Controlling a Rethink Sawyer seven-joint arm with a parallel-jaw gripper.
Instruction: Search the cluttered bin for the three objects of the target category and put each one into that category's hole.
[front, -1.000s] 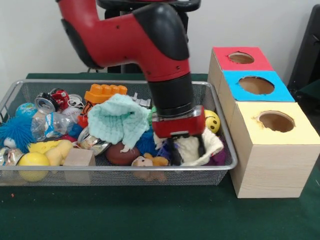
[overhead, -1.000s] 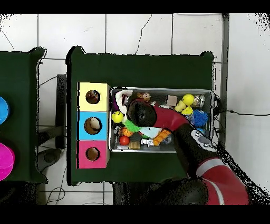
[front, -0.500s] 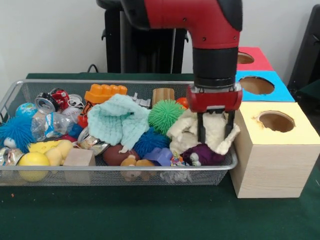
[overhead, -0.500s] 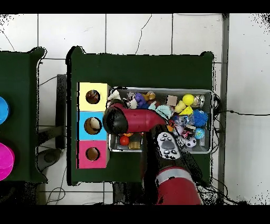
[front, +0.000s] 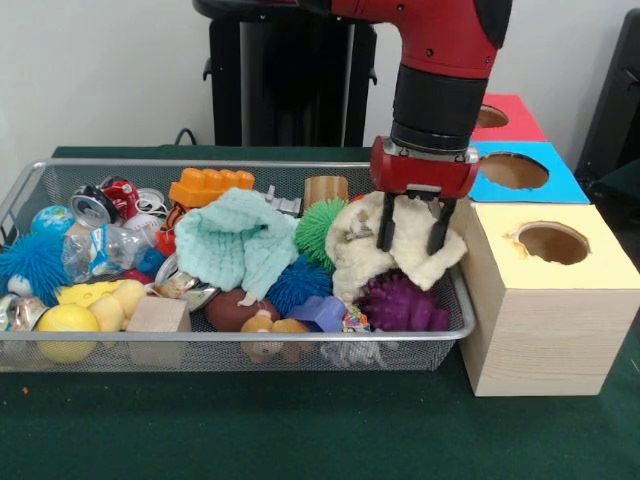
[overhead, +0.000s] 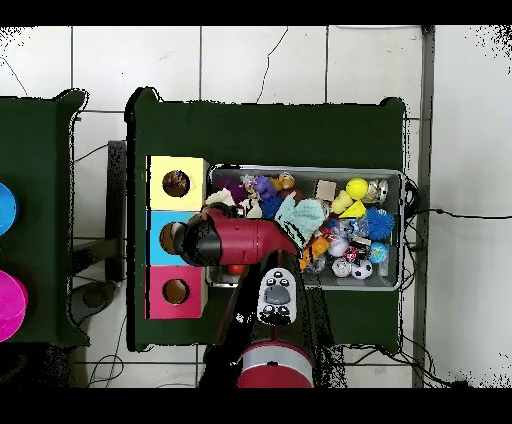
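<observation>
Gripper: the gripper (front: 411, 232) hangs at the bin's end beside the boxes, jaws open wide over a cream cloth (front: 372, 252).
Cloth: lying on the pile, open fingers (front: 385, 228) against it; its lower edge looks to brush the purple spiky ball (front: 395, 303) beneath, though I cannot tell if it touches.
Why the cloth: my guess is it is being pushed aside to uncover what lies beneath.
Boxes: yellow box (front: 590, 268) just beside the bin, blue box (front: 552, 185) behind it, red box (front: 520, 124) furthest back, each with a round hole on top.
Overhead: the arm (overhead: 245, 240) lies across the bin's edge, next to the blue box.
Also in the bin: a mint knitted cloth (front: 235, 240), a green spiky ball (front: 322, 230), an orange block (front: 210, 185), a wooden cube (front: 157, 316).
Progress: nothing in hand, the jaws are open.
</observation>
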